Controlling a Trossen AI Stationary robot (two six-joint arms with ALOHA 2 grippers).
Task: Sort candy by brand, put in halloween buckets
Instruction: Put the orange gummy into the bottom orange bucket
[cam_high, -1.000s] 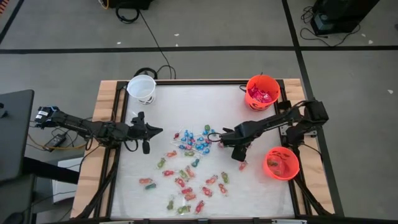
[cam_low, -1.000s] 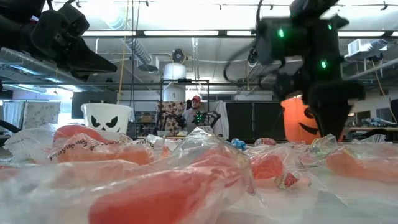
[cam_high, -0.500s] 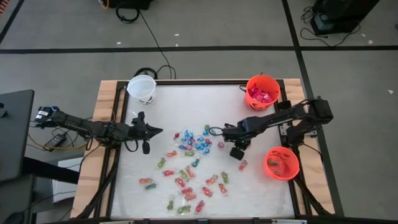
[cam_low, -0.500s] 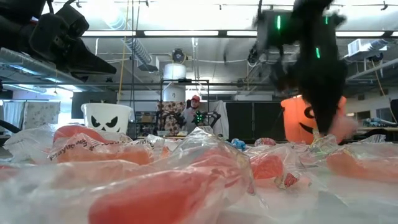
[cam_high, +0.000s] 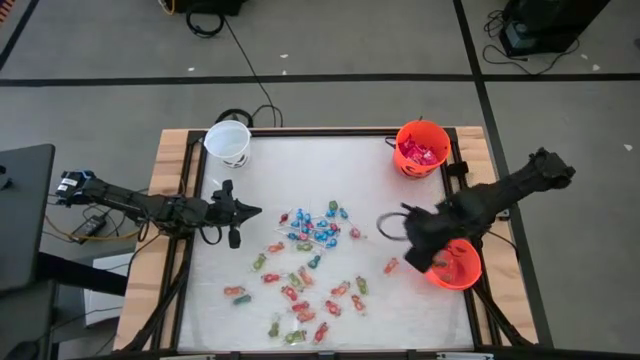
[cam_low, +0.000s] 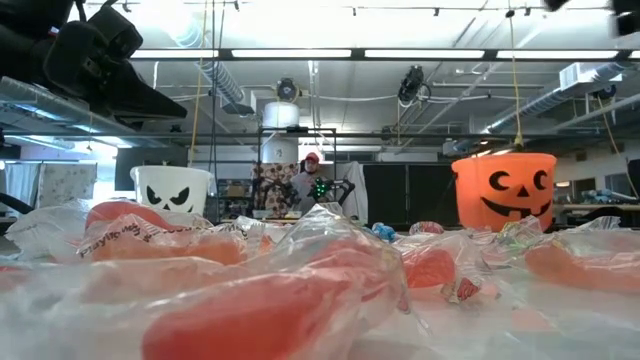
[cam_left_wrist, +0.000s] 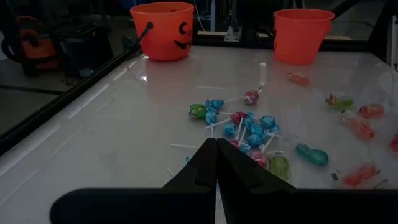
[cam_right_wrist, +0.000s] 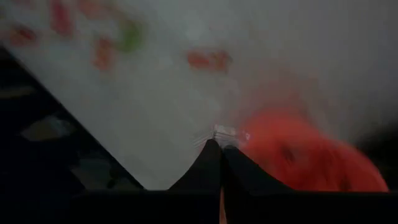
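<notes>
Right gripper (cam_high: 418, 243) clamped on a small clear-wrapped sweet (cam_right_wrist: 225, 133) peeking past the fingertips in the right wrist view, poised just beside the near orange round plastic bucket (cam_high: 453, 263), which lies to its outer side toward the table's right edge, so drop likely needs only a short shift that way. Left gripper (cam_high: 250, 211) closed on nothing, parked at table's left, pointing at the loose pile of blue, red and green wrapped candy (cam_high: 312, 228) mid-table. White pail (cam_high: 228, 142) and second orange bucket (cam_high: 421, 147) at the far corners.

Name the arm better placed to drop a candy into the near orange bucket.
Right. The right gripper, shut on a clear wrapper, is beside the orange bucket; the left gripper waits across the table.
</notes>
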